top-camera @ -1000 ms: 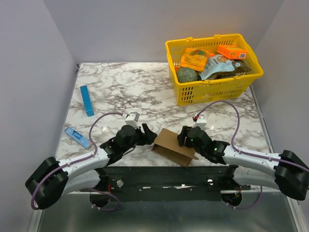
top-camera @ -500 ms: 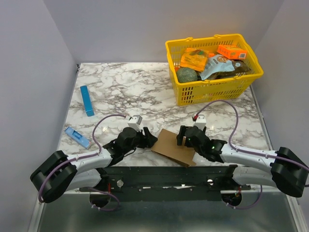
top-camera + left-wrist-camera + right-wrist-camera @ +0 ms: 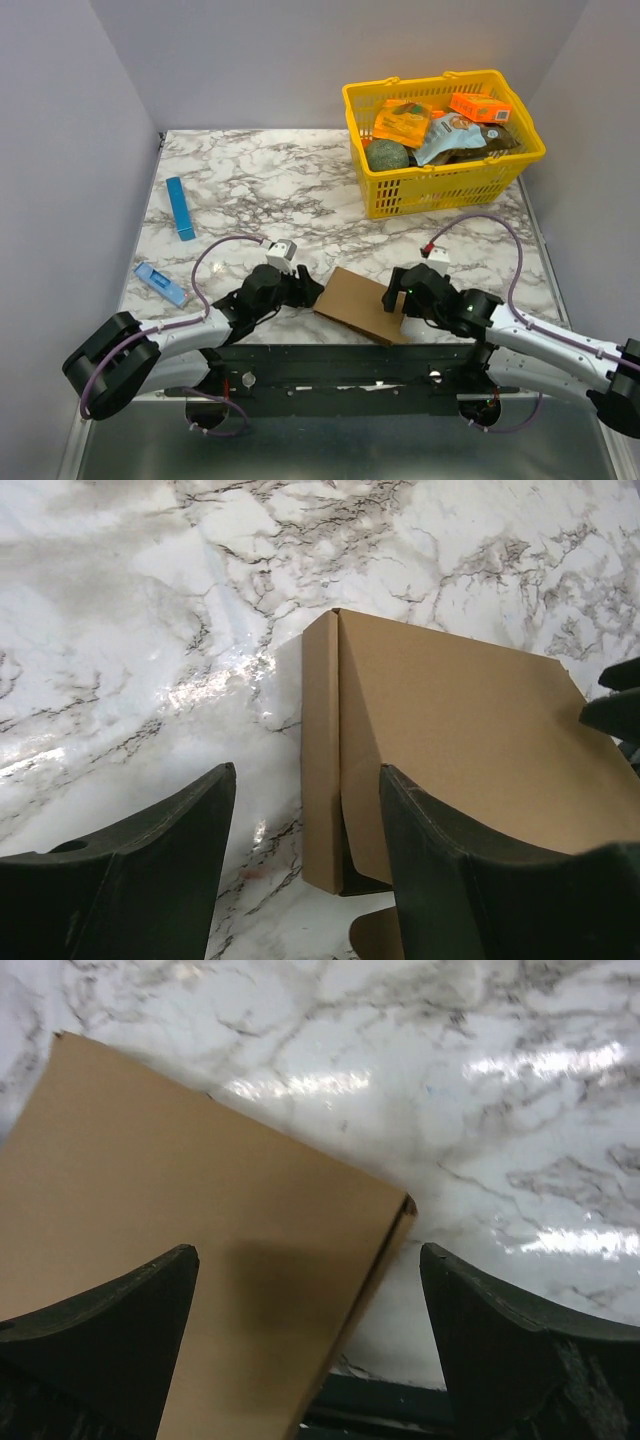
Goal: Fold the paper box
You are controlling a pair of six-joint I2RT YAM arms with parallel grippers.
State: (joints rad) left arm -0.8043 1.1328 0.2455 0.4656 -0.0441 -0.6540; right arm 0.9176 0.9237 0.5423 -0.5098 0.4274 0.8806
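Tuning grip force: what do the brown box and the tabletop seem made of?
The paper box: thin brown cardboard, matte, with crisp folded edges. The table: glossy marble-look surface with bright glare; stone or printed laminate, I cannot tell.

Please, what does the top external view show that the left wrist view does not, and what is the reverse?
Only the top external view: the filled yellow basket, a blue strip, a smaller blue item, and the right claw open at the right end of the paper box. Only the left wrist view: the box's narrow side panel, folded along a crease, with a dark gap beneath it. Both: the paper box lying on the marble table, and the left claw open at its left end.
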